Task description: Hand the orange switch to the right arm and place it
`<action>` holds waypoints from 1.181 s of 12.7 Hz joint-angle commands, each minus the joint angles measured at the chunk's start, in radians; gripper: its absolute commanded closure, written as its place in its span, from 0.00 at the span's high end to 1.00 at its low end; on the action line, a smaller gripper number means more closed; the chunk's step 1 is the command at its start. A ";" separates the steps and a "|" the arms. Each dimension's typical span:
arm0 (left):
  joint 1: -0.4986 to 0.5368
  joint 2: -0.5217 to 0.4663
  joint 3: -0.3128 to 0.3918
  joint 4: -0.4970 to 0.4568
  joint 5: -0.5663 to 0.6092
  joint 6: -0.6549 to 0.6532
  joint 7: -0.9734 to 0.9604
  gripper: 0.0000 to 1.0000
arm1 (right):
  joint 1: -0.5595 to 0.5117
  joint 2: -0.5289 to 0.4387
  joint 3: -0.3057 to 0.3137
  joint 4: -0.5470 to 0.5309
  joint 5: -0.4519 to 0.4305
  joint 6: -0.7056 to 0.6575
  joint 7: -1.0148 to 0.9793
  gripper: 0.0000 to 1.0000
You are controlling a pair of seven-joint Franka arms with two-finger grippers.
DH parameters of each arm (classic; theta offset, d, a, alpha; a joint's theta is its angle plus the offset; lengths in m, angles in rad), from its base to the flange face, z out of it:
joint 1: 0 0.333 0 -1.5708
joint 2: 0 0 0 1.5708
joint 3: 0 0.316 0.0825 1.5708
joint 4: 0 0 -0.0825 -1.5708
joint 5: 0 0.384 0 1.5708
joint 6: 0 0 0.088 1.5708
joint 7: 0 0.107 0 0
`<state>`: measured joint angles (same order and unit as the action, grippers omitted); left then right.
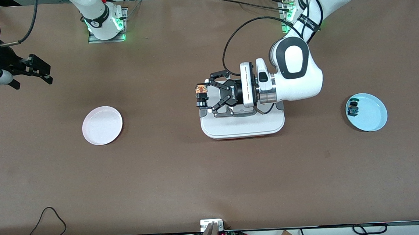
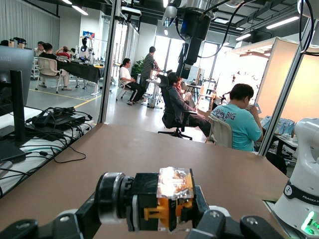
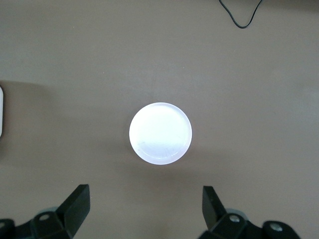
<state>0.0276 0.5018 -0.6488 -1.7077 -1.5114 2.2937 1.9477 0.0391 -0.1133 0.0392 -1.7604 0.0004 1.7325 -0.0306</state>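
Gripping orange switch (image 1: pixel 201 90), left gripper (image 1: pixel 203 95) fingers over white tray (image 1: pixel 243 128); right gripper (image 3: pixel 145 204) fingers wide over table

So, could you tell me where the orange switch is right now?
The left end effector holds the orange switch in the air over the white tray's edge, mid-table.

My left gripper (image 1: pixel 202 96) is up over the edge of the tray (image 1: pixel 242 127) in the middle of the table (image 1: pixel 213 176), and the orange switch (image 1: pixel 201 90) sits between its fingers. My right gripper (image 1: pixel 38 70) waits in the air by my right arm's end of the table. One plate (image 1: pixel 102 125) lies toward that end. Another plate (image 1: pixel 371 117) lies toward my left arm's end, with a small part (image 1: pixel 353 108) in it by the rim.
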 commanded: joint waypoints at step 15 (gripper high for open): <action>0.021 0.003 -0.018 -0.004 -0.033 0.000 0.068 0.00 | 0.085 0.076 0.002 0.059 0.049 0.015 -0.012 1.00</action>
<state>0.0331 0.5024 -0.6489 -1.7077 -1.5120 2.2937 1.9646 0.0773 -0.0750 0.0449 -1.7152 0.0400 1.7676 -0.0352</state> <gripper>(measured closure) 0.273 0.000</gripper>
